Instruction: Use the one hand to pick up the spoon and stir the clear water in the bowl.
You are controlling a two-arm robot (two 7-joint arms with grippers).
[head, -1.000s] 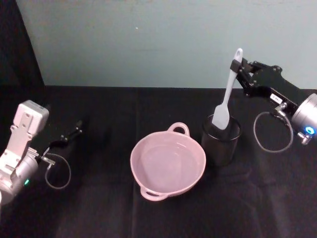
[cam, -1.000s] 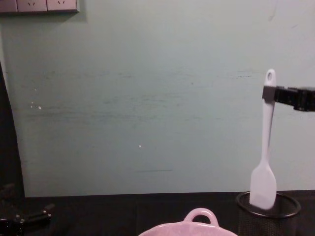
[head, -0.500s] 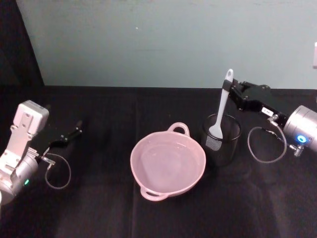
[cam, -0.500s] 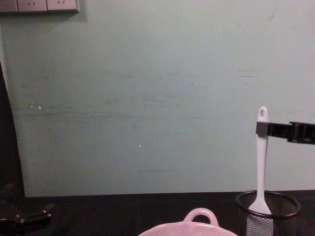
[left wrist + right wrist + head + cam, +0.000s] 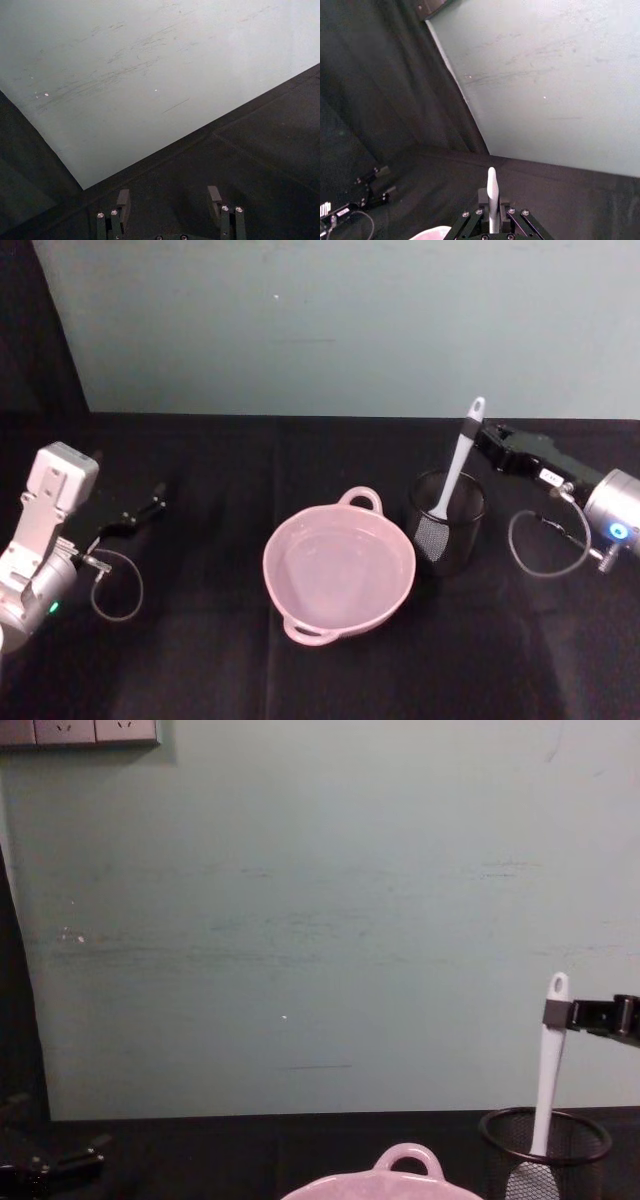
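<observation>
right gripper: reaching in from the right edge of the tabletop toward the back, jaws pinched on the spoon's handle just below its top end; the chest view and right wrist view show the same clamp high on the handle.
spoon: nearly upright, leaning a little, head down inside the black mesh cup, handle top with its hole above the jaws.
why held so: the high grip keeps the jaws clear of the cup rim while the head sits deep in the cup; judged, the spoon is either being drawn out of its holder or set into it, I cannot tell which from this moment.
spoon look: long, slim, white plastic; flat pale head seen through the mesh in the chest view; light and rigid by the look, likely to pivot in a pinch this near the end.
bowl: pale pink, mid-tabletop toward the front, just left of the mesh cup, close beside it but whether they touch I cannot tell; loop handle on the far rim, another on the near rim.
water: clear, hard to make out; surface looks calm, no spoon in it.
task state: stirring not under way in these views; spoon is in the cup, not the bowl.
left gripper: parked low near the left edge of the tabletop, well apart from the bowl; fingers spread, nothing between them.
risk: the head could catch the cup rim and tip the cup.
</observation>
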